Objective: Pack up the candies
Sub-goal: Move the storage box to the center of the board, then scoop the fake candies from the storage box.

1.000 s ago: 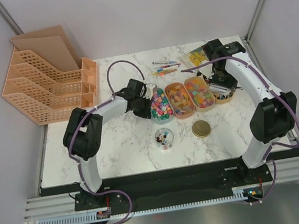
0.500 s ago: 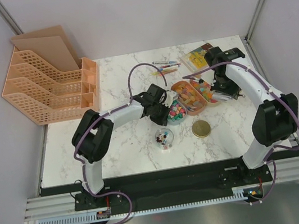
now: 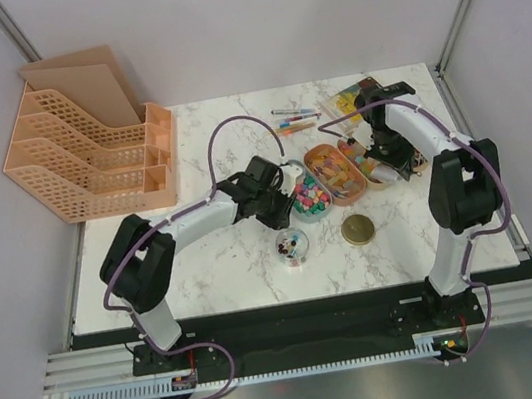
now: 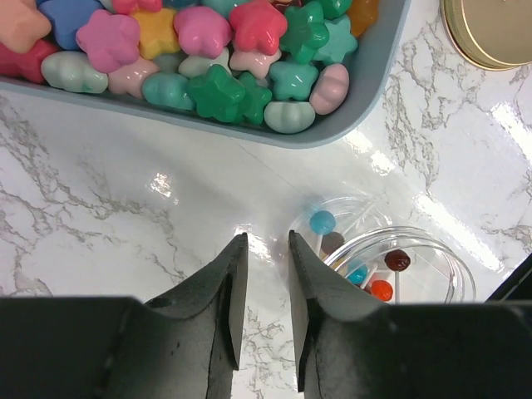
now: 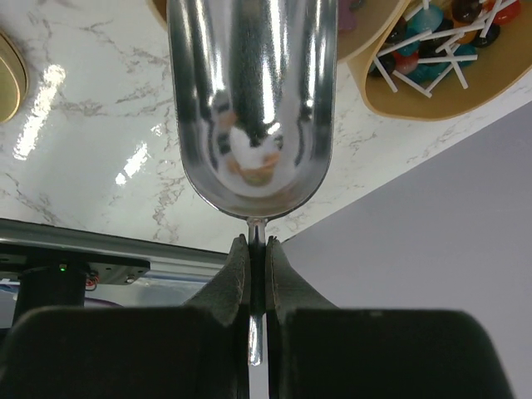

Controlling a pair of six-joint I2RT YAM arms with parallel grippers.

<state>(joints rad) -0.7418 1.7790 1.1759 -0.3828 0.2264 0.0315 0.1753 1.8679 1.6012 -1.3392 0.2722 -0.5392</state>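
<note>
The candies (image 4: 208,50) lie heaped in the grey tray (image 4: 366,96) on the counter (image 4: 100,191), and the right claw (image 5: 256,274), clenched on the scoop (image 5: 249,100) by its handle, should likely dip shallow and level while the released, empty left claw (image 4: 266,283) hovers beside the jar (image 4: 416,249).

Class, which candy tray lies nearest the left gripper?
The grey-blue tray of star-shaped sweets, just ahead of the left gripper; the peach trays sit farther right.

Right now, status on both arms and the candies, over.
Left gripper: jaws parted, empty, over marble tabletop beside glass jar. Right gripper: jaws shut on handle of metal scoop. Candies sit in grey tray; nothing blocking.
</note>
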